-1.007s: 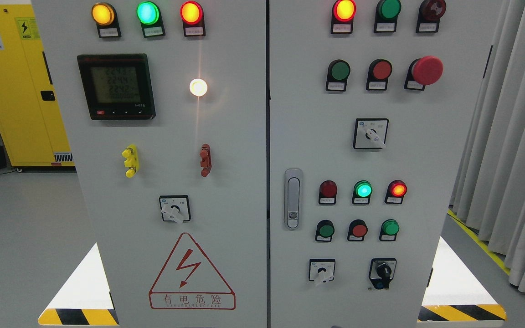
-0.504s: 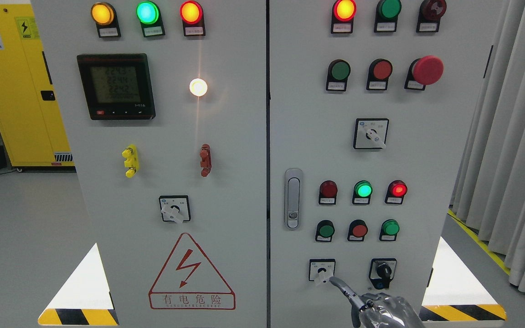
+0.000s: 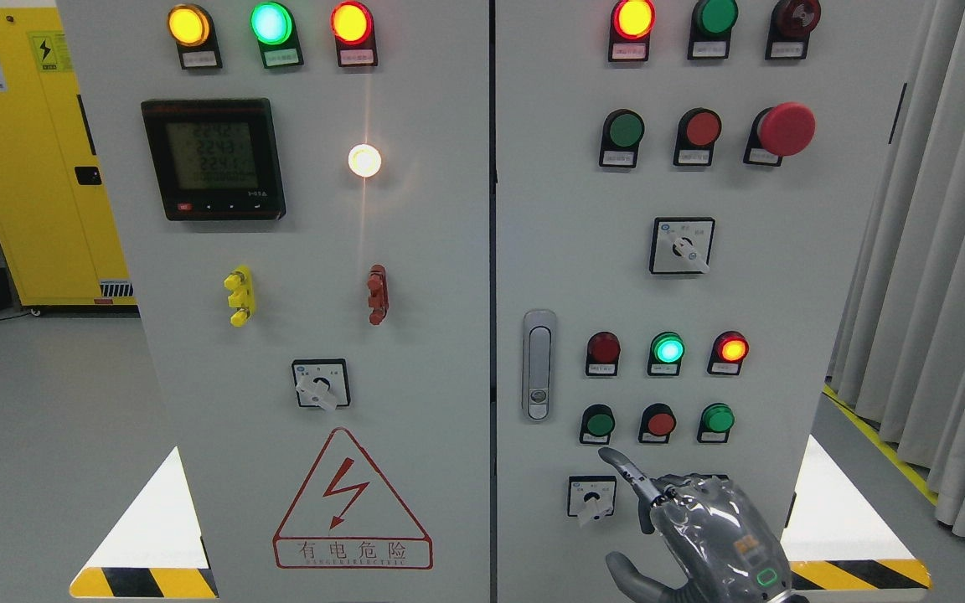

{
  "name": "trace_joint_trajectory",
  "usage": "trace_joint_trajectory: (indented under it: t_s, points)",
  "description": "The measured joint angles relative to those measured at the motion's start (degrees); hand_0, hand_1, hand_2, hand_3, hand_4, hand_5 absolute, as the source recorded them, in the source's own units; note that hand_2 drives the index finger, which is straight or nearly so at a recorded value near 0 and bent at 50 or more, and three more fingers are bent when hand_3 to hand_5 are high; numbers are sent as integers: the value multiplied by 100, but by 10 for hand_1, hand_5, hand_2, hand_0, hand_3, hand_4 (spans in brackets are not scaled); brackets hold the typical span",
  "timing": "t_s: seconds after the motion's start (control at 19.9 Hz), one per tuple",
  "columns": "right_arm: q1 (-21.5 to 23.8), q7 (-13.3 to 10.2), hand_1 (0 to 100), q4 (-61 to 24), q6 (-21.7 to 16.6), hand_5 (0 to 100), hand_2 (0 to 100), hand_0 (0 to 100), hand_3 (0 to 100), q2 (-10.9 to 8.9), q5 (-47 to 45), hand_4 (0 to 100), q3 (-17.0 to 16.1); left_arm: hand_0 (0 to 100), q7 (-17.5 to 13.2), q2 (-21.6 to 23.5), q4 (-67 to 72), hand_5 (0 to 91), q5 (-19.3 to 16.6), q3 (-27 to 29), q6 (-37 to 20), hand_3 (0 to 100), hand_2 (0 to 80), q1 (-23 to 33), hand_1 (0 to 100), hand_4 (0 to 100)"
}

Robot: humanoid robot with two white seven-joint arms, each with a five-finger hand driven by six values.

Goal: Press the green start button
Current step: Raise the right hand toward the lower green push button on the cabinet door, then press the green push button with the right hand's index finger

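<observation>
Green and round in a black collar, the start button (image 3: pixel 597 424) sits unlit at the left end of a row of three, with a red button (image 3: pixel 659 423) beside it and a brighter green button (image 3: pixel 716 418) beyond that. A white selector switch (image 3: pixel 591 497) lies just below the start button. Below and right of the start button, the right hand (image 3: pixel 704 523) points one finger up at it, its tip just short of the collar; the other fingers are curled, holding nothing.
</observation>
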Motion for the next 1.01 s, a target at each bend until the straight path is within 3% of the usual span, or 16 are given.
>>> trace_joint_trajectory:
  t_s: [1.01]
  points:
    - [-524, 35, 659, 675, 14, 677, 0, 443, 706, -93, -7, 743, 16, 120, -4, -10, 0, 0, -1, -2, -1, 0, 0, 0, 556, 0]
